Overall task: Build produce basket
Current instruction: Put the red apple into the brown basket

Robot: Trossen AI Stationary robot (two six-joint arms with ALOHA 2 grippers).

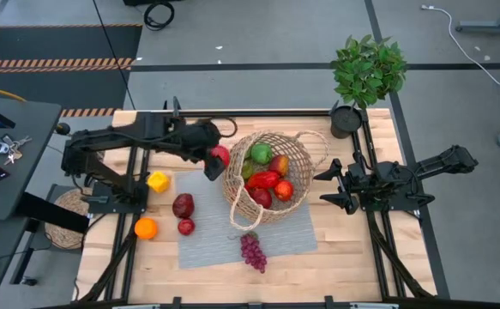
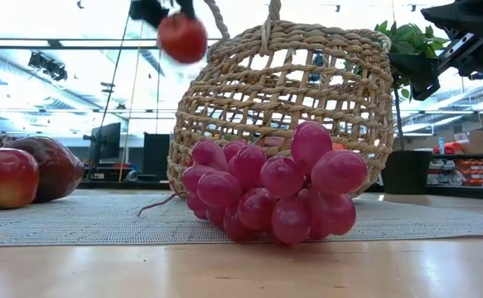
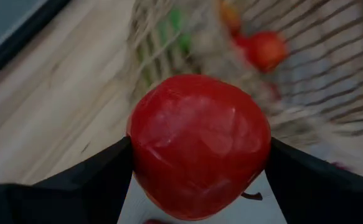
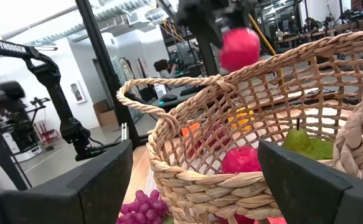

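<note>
Nearest to you on the surface (image 1: 335,266), the purple grapes (image 1: 253,251) lie at the front edge of the grey mat (image 1: 207,245), just in front of the basket (image 1: 297,154); in the low view the bunch sits right against the wicker wall.

Behind the grapes, your basket rests tilted on the mat with its mouth open upward, one loop handle (image 1: 311,135) standing up at its far rim. Inside it you can see a green pear (image 1: 261,154), a red pepper (image 1: 265,179), an orange-red fruit (image 1: 283,190) and a few more red pieces packed together.

To the left of the basket, a dark red apple (image 1: 183,205) and a smaller red fruit (image 1: 186,227) sit on the mat; an orange (image 1: 146,227) and a yellow pepper (image 1: 158,181) lie on bare wood beside the left arm's frame.

Your left tool (image 1: 213,157) is raised at the basket's left rim, its two fingers clamped on either side of a red apple (image 3: 200,146); the low view shows that apple up in the air, level with the basket's top.

Your right tool (image 1: 328,187) hangs just to the right of the basket with its fingers spread apart and nothing between them, facing the wicker wall.

Farthest back, a potted plant (image 1: 368,73) stands at the far right corner.
</note>
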